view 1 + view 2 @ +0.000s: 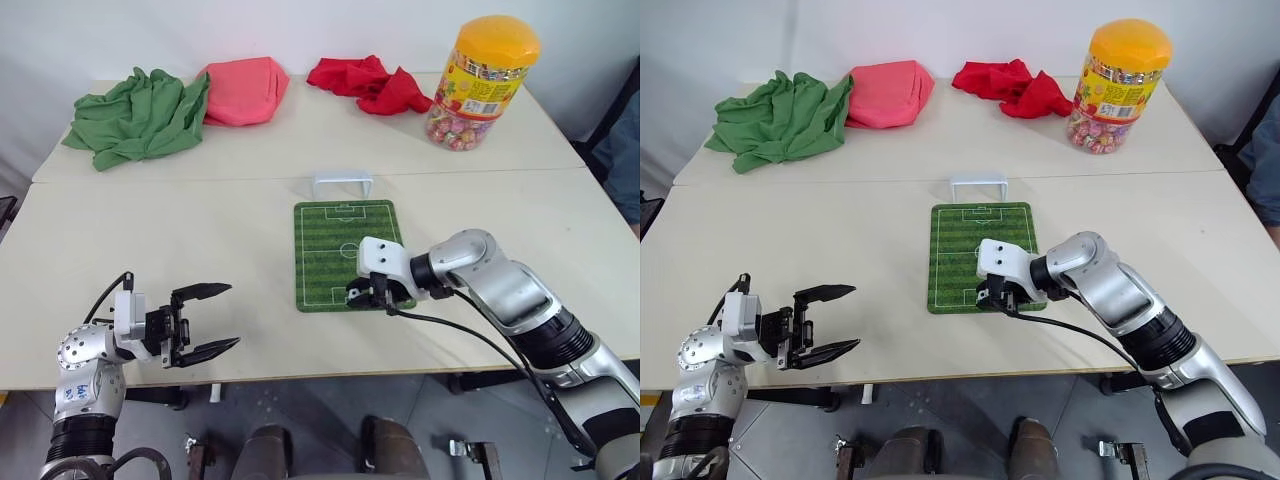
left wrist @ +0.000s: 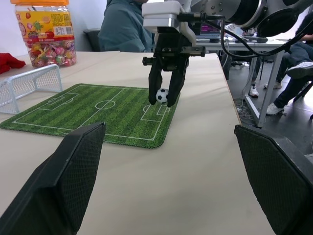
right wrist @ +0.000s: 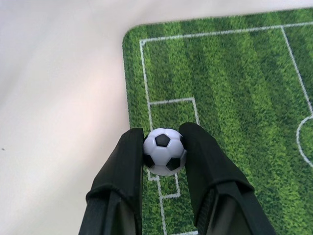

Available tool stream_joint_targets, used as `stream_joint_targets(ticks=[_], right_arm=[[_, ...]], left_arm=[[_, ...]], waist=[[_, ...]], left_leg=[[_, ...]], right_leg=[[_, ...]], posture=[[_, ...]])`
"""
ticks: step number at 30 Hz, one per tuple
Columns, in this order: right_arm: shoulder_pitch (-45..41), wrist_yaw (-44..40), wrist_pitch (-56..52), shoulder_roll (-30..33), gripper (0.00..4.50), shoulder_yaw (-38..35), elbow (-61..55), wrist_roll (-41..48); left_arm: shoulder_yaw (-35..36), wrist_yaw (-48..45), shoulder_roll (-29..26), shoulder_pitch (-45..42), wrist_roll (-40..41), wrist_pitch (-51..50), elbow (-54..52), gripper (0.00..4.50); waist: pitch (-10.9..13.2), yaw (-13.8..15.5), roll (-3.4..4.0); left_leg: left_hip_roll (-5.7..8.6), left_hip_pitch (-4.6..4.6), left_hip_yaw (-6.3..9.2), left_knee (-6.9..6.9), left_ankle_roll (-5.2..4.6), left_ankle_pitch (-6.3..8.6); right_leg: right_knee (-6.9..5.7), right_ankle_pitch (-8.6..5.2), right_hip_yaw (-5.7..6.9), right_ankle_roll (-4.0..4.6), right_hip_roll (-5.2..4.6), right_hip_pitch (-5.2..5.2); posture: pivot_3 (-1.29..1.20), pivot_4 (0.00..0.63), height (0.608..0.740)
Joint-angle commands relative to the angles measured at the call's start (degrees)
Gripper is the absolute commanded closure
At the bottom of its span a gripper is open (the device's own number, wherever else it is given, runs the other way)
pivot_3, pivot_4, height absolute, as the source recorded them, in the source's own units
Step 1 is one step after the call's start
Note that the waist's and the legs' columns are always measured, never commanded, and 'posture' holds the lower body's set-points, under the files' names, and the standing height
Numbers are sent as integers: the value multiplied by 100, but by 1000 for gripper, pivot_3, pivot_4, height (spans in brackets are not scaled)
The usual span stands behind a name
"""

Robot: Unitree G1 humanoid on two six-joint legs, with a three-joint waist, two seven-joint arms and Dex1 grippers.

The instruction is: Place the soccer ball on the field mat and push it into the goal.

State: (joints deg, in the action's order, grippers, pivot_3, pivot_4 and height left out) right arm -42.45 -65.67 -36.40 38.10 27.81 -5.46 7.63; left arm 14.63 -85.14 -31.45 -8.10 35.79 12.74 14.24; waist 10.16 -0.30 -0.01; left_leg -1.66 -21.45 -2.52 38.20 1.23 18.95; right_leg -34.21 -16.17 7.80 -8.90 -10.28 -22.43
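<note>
The right gripper pinches the ball just above the near end of the mat, ready to set it down facing the far goal, while the left gripper waits open and empty

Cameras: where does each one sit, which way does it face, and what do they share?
Head eyes: look down over the table; both arms show.
Left wrist: past the open left gripper, level across the table toward the right gripper.
Right wrist: down past the right gripper.
Shared: the soccer ball it pinches.
</note>
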Motion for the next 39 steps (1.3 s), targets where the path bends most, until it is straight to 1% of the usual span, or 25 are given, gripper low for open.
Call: stream_joint_targets(ticks=[1, 13, 15, 17, 23, 24, 25, 29, 31, 33, 35, 36, 39], right_arm=[[-74, -43, 267, -93, 3649, 14, 148, -159], [-52, -196, 419, -134, 3649, -41, 316, -243], [-53, -194, 420, -144, 2916, -47, 310, -250], [-72, -171, 405, -162, 2424, -91, 282, -244], [-87, -197, 363, -143, 438, -177, 118, -180], [-91, -193, 360, -140, 157, -199, 85, -166], [-114, -183, 364, -130, 52, -254, 42, -143], [-220, -191, 265, -70, 52, -642, -287, 103], [-236, -227, 32, -38, 52, -886, -536, 340], [-60, -446, -112, 75, 436, -1240, -894, 833], [105, -608, -119, 244, 952, -1354, -1184, 1043], [273, -565, -152, 278, 1350, -1440, -1372, 1145], [696, -342, -182, 333, 2363, -1461, -1707, 1176]], left_arm=[[106, 33, -6, 83, 61, 63, -177, 0], [114, 121, -12, 119, 58, 96, -214, 0], [115, 136, -10, 107, 56, 103, -206, 0], [112, 163, -5, 96, 55, 101, -215, 0], [96, 176, -8, 50, 50, 111, -189, 0], [95, 177, -10, 40, 50, 111, -181, 0], [90, 179, -9, 22, 47, 110, -170, 0], [82, 187, 0, 0, 55, 100, -179, 0], [87, 174, -2, -9, 64, 97, -167, 0], [84, 158, -8, -18, 63, 95, -153, 0], [86, 145, -13, -28, 64, 91, -136, 0], [86, 127, -21, -52, 64, 86, -107, 0], [83, 55, -43, -146, 63, 81, -1, 0]], waist=[[0, -2, 0], [0, -7, 0], [0, -7, 0], [0, -7, 0], [0, -7, 0], [0, -7, 0], [0, -7, 0], [0, -2, 0], [0, 0, 0], [0, 6, 0], [0, 18, -1], [-1, 22, -2], [-2, 20, -5]], left_leg=[[0, 0, 0, 0, 0, 0], [-1, 2, -4, 0, 0, 0], [-1, 2, -4, 0, 0, 0], [-1, 2, -4, 0, 0, 0], [-1, 2, -5, 2, 0, 0], [-1, 2, -5, 2, 0, 0], [-1, 2, -5, 2, 0, 0], [-1, 2, -6, 1, 0, 0], [-1, 2, -6, 1, 0, 0], [-1, 2, -5, 0, 0, 0], [-1, 2, -5, -1, 0, 1], [-1, 2, -4, -2, 0, 1], [-1, 2, -5, -1, -2, 3]], right_leg=[[-1, 0, -1, 0, 0, -1], [-7, 0, -5, 0, 0, -3], [-7, 0, -5, 0, 0, -3], [-7, 0, -5, 0, 0, -3], [-8, 0, -6, 0, 0, -3], [-8, 0, -6, 0, 0, -4], [-8, 0, -6, 0, 0, -4], [-8, 0, -6, 0, 0, -5], [-9, 0, -7, 0, 0, -5], [-9, 0, -6, 0, 0, -6], [-7, 0, -6, 0, 0, -5], [-7, 0, -6, 0, 0, -4], [-5, 0, -6, 0, 0, -3]], posture=[[0, 150, 740], [0, 150, 740], [0, 150, 740], [0, 150, 740], [0, 150, 740], [0, 150, 740], [0, 150, 740], [0, 150, 740], [0, 150, 740], [0, 150, 740], [0, 150, 740], [0, 150, 740], [0, 150, 740]])
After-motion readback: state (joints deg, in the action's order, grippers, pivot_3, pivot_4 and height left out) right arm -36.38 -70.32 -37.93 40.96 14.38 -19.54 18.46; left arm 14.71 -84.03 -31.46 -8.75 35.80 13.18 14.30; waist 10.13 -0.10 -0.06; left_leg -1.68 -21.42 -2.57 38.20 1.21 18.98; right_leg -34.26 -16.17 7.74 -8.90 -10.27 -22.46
